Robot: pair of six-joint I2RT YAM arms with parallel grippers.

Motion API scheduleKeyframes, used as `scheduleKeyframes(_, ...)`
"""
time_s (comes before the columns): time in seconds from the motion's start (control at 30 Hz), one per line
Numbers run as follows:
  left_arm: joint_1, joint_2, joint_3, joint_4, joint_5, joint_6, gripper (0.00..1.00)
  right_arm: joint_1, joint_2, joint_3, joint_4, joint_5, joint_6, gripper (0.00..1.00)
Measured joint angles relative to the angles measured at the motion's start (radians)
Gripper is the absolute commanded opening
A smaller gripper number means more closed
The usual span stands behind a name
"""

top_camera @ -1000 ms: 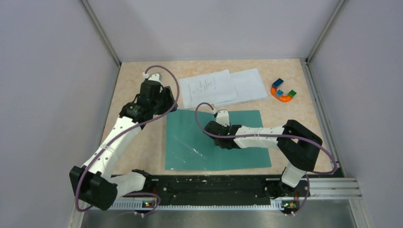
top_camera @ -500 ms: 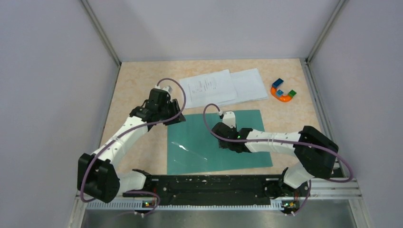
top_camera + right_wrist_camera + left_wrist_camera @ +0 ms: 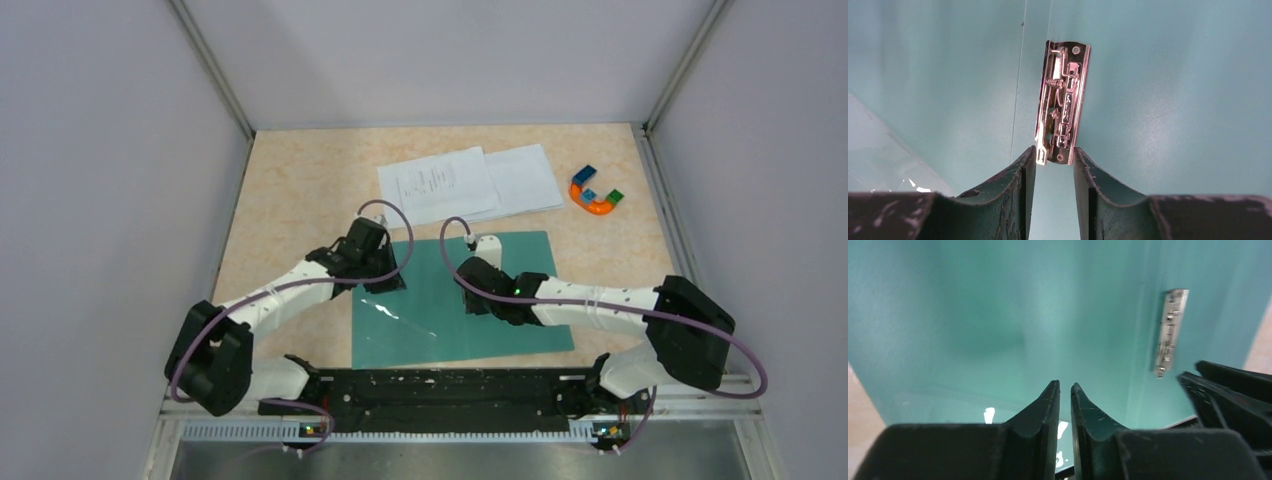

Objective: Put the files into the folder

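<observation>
The teal folder (image 3: pixel 425 340) lies flat mid-table, with a clear plastic sheet (image 3: pixel 878 145) on its left part. Its metal clip (image 3: pixel 1063 100) also shows in the left wrist view (image 3: pixel 1169 332). My right gripper (image 3: pixel 478 300) sits low on the folder, jaws apart, the fingertips (image 3: pixel 1053 149) closely flanking the clip's near end. My left gripper (image 3: pixel 388 280) is over the folder's left edge; its jaws (image 3: pixel 1065 385) leave only a thin slit, and whether the clear sheet is in it is unclear. The files, a printed sheet (image 3: pixel 437 185) and a nearly blank one (image 3: pixel 525 178), lie overlapping behind the folder.
A small multicoloured horseshoe toy (image 3: pixel 596 192) sits at the back right. Grey walls close in the table on the left, right and back. The black rail (image 3: pixel 450 385) with both arm bases runs along the near edge.
My left gripper has come forward and right from beside the files to the folder's left edge, its jaws closing. The right arm rose slightly over the folder and its jaws narrowed.
</observation>
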Motion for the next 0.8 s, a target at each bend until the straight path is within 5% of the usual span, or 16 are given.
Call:
scheduleKeyframes(0.23, -0.133, -0.128, -0.145, -0.005, -0.211, -0.157, 0.20, 0.000, 0.008, 0.042, -0.028, -0.035, 0.000, 0.24)
scheduleKeyframes(0.8, -0.157, -0.123, -0.264, 0.017, -0.410, -0.375, 0.14, 0.010, 0.115, 0.060, -0.057, -0.060, 0.012, 0.18)
